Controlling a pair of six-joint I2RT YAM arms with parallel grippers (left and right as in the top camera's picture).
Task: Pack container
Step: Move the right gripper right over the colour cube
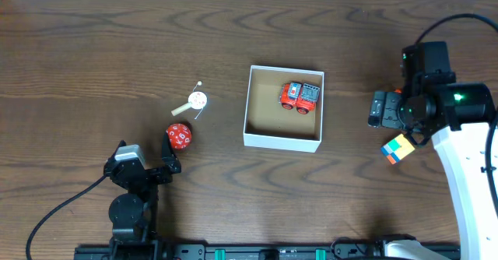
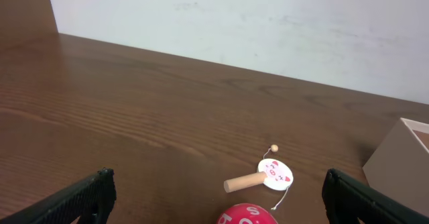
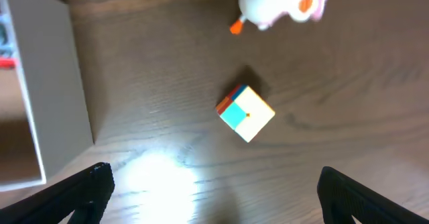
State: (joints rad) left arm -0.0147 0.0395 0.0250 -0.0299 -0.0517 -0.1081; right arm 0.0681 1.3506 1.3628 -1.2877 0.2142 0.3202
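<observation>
The container [image 1: 254, 103], a white box with a tan inside, stands at the table's middle and holds a red toy truck [image 1: 299, 96]. Its wall also shows in the left wrist view [image 2: 399, 158] and the right wrist view [image 3: 53, 83]. My left gripper [image 1: 145, 152] is open and empty, just short of a red lettered ball [image 1: 180, 135], which also shows in the left wrist view [image 2: 244, 215]. A small pig-face paddle toy [image 1: 196, 100] lies beyond it. My right gripper [image 1: 380, 109] is open and empty above the table right of the container. A multicoloured cube [image 3: 245, 113] and a white-pink duck toy [image 3: 278, 1] lie ahead of it.
The cube [image 1: 398, 148] lies right of the container, beside the right arm. The duck is mostly hidden under the right arm in the overhead view. A white wall runs behind the table's far edge in the left wrist view.
</observation>
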